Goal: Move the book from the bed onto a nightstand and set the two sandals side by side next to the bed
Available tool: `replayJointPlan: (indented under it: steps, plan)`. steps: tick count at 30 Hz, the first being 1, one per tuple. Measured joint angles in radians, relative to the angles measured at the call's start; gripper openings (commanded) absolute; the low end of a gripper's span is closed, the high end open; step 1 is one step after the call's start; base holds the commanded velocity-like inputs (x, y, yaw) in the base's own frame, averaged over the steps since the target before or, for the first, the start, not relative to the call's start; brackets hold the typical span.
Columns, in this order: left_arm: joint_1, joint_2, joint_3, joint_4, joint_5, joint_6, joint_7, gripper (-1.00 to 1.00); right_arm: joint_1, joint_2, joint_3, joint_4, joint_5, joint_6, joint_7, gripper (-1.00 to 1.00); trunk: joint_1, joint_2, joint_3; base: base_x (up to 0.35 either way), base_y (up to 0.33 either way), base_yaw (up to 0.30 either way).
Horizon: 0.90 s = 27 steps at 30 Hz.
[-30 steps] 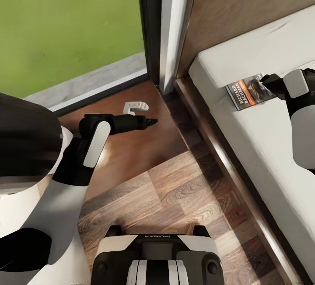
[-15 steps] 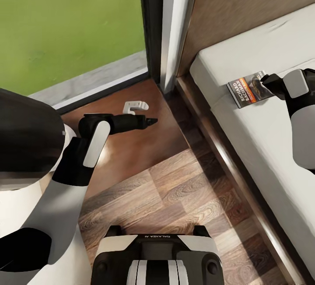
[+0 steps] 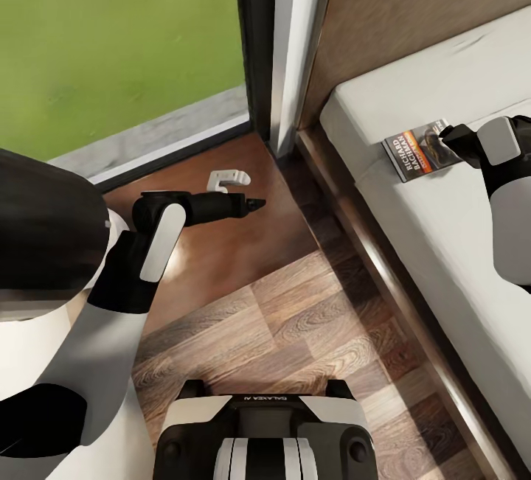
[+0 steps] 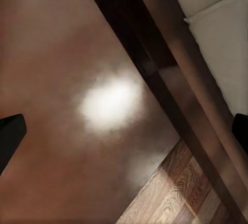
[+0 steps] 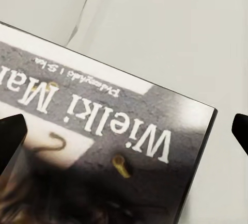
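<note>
Right gripper (image 3: 448, 135), fingers apart, sits at the book's (image 3: 420, 152) 3 o'clock edge on the bed (image 3: 442, 222), barely nearer than a second ago: no grasp yet. Left gripper (image 3: 254, 205) hovers open over the nightstand (image 3: 221, 244).

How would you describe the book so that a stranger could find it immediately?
Find the large bed with its off-white mattress, right of the window. The book lies flat near the mattress edge toward the headboard, at the right gripper. It is the sole dark item there, with an orange band and white lettering.
</note>
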Motion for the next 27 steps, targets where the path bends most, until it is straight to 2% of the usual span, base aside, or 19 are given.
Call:
replayJointPlan:
  steps: [11, 27]
  plan:
    - [0.000, 0.000, 0.000, -0.002, -0.001, 0.000, 0.000, 1.00, 0.000, 0.000, 0.000, -0.001, 0.000, 0.002, 0.000, 1.00, 0.000, 0.000, 0.000, 0.014, 0.000, 0.000]
    - [0.000, -0.001, 0.000, -0.003, -0.003, 0.000, 0.000, 1.00, 0.000, -0.001, -0.002, -0.002, 0.000, 0.003, 0.000, 1.00, 0.000, 0.000, 0.000, 0.155, -0.066, 0.000]
